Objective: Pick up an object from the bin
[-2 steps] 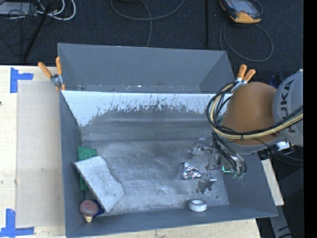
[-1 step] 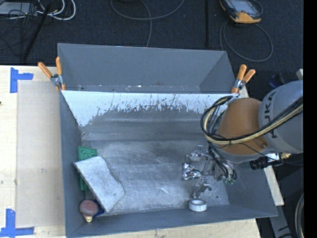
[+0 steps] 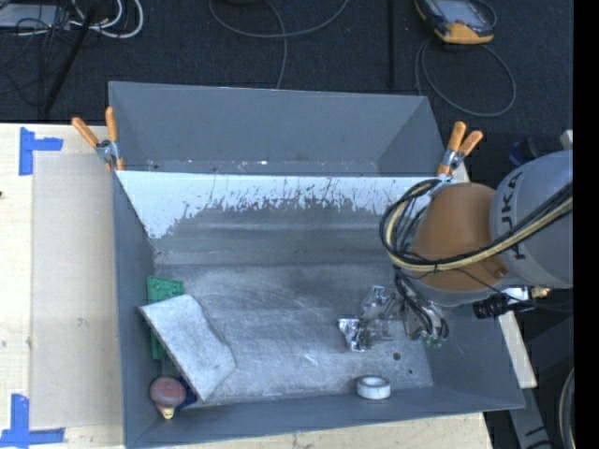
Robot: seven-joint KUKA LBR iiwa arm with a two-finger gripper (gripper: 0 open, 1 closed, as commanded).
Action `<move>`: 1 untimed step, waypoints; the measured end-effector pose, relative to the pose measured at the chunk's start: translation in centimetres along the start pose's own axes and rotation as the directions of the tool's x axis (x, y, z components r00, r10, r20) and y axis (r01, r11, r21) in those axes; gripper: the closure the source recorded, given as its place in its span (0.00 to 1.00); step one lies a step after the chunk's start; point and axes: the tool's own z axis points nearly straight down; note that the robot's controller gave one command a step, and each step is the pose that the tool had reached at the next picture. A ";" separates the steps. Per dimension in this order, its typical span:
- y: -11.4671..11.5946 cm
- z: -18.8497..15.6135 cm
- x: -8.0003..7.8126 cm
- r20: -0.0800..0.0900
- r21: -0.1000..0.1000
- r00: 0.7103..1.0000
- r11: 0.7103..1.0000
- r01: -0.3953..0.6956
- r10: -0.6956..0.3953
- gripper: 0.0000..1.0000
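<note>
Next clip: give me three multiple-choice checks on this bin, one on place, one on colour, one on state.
1. Where is the white ring? A far-left corner; B by the near wall, beside the gripper; C on the grey pad.
2. Colour of the piece peeking from under the pad? A green; B yellow; C red.
3. The ring is: A held by the gripper; B standing on edge; C lying flat, free.
Answers: B, it lies just before the gripper; A, green shows there; C, its hole faces up, apart from the gripper.
</note>
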 end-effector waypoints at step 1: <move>0.7 -16.6 0.2 0.006 0.000 0.998 0.998 -0.066 0.066 1.00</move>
